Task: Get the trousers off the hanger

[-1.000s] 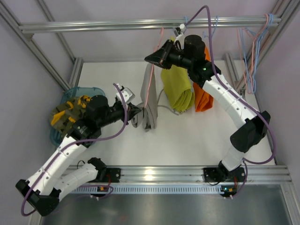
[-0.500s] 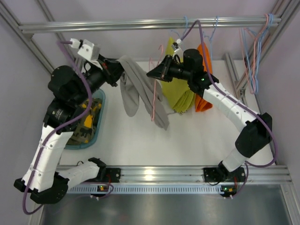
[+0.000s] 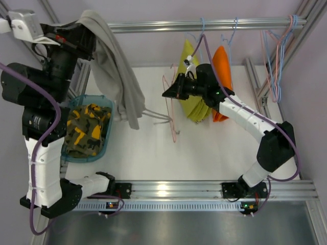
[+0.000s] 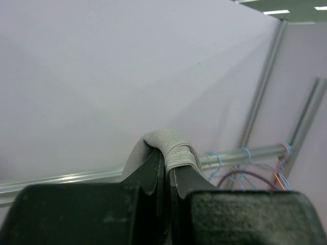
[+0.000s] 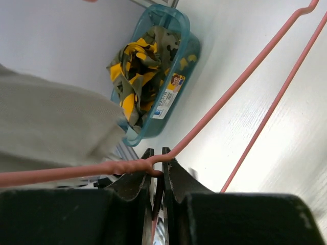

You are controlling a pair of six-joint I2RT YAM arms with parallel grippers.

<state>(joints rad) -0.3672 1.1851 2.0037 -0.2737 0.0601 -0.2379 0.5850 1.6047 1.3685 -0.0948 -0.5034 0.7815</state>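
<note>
Presently we list: left claw [image 4: 166,162], clamped on the grey trousers [image 3: 115,71], held high at the left of the desk [image 3: 204,153], off the pink hanger [image 5: 230,91]; right claw [image 5: 157,155], clamped on that hanger; camouflage trousers [image 3: 88,130], lying in the blue basket [image 3: 92,98].

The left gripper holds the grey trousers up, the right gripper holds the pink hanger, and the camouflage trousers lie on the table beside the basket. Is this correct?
One thing is wrong: the camouflage trousers lie inside the basket, not beside it, as the top external view shows. The left gripper does hold the grey trousers up, the right gripper the pink hanger.
</note>
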